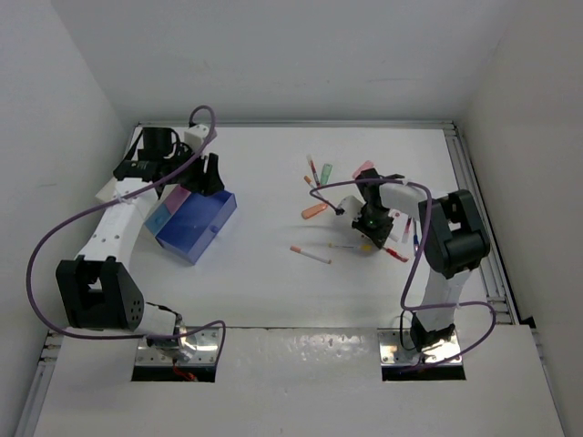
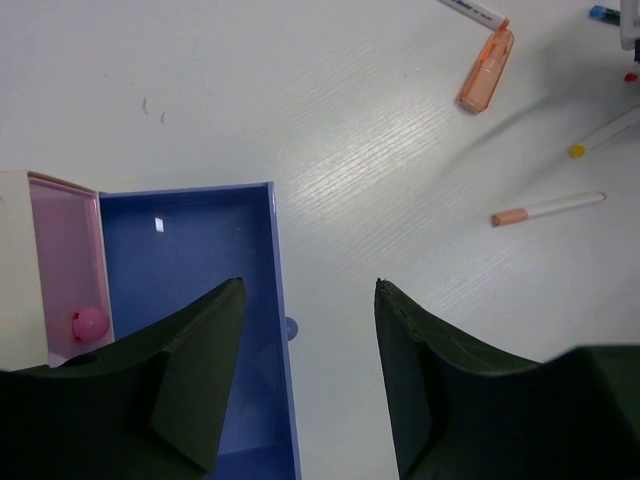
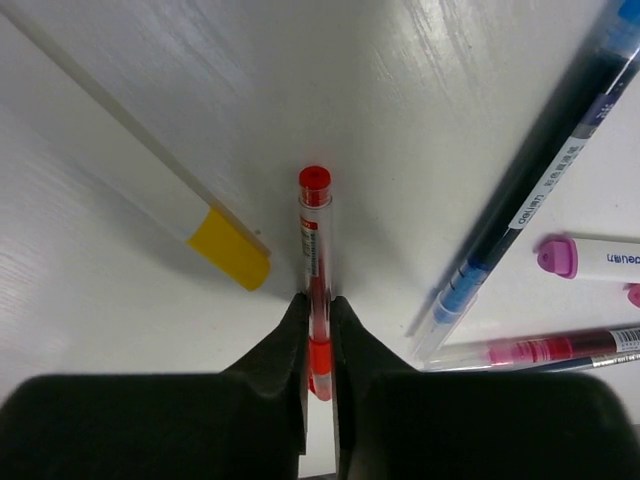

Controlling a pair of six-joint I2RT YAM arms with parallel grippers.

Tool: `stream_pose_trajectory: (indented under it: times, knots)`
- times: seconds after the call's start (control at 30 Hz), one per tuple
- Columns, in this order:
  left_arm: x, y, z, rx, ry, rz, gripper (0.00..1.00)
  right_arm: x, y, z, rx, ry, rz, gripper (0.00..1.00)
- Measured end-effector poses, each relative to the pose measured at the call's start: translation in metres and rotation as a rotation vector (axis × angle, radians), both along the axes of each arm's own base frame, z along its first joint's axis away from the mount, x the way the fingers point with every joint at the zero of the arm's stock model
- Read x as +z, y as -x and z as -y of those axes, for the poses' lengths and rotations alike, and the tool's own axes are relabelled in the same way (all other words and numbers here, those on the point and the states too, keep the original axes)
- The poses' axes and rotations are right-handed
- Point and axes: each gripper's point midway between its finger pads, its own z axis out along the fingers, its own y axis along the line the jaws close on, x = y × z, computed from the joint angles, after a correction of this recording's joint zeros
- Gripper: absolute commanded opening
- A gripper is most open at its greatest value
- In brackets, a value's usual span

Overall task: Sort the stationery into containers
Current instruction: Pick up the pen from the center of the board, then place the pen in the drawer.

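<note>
Right gripper (image 3: 318, 300) pinches the red pen (image 3: 315, 225), hiding its lower barrel. Left gripper (image 2: 310, 290) hangs spread over the blue box (image 2: 190, 260) and its right wall, covering the box's lower end.

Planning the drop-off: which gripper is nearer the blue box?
Left. The left gripper, open, hangs right over the blue box at its edge; the right gripper is far across the table, closed on a red pen.

boxes (image 1: 196, 226) lie left; pens (image 1: 310, 254) scattered right on table (image 1: 273, 182).
</note>
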Motion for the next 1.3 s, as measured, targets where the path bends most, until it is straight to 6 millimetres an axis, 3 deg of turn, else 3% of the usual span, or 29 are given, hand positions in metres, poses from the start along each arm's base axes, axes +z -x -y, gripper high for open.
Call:
stream_pose_trajectory:
  times: [0.1,0.2,0.27,0.4,0.47,0.57,0.73,0.87,1.0,1.13,1.3]
  knots:
    - [0.006,0.000,-0.002,0.015,0.004,0.017,0.60,0.002,0.004,-0.001,-0.014,0.000,-0.014,0.00]
    - [0.016,0.000,-0.010,0.051,0.012,0.047,0.59,0.020,-0.004,-0.007,-0.040,-0.019,-0.008,0.00]
    - [0.025,-0.002,-0.017,0.083,0.018,0.076,0.57,0.044,-0.021,-0.019,-0.070,-0.067,0.033,0.00]
    - [0.042,-0.006,-0.026,0.138,0.047,0.127,0.56,0.116,-0.069,-0.058,-0.182,-0.272,0.235,0.00]
    - [0.049,-0.009,-0.029,0.162,0.071,0.151,0.56,0.149,-0.077,-0.081,-0.277,-0.419,0.308,0.00]
    - [0.055,-0.009,-0.040,0.222,0.123,0.173,0.53,0.177,-0.076,-0.118,-0.416,-0.621,0.326,0.00]
    - [0.068,-0.008,-0.070,0.363,0.219,0.202,0.49,0.174,-0.064,-0.201,-0.666,-0.885,0.163,0.00]
    - [0.079,-0.011,-0.091,0.452,0.272,0.222,0.47,0.169,-0.061,-0.269,-0.803,-0.983,0.026,0.00]
    - [0.085,-0.011,-0.119,0.576,0.328,0.223,0.47,0.177,-0.070,-0.345,-0.904,-1.057,-0.094,0.00]
    - [0.093,-0.008,-0.143,0.662,0.351,0.248,0.47,0.181,-0.073,-0.399,-0.998,-1.093,-0.166,0.00]
    - [0.102,-0.003,-0.162,0.706,0.362,0.285,0.47,0.167,-0.067,-0.447,-1.091,-1.085,-0.231,0.00]
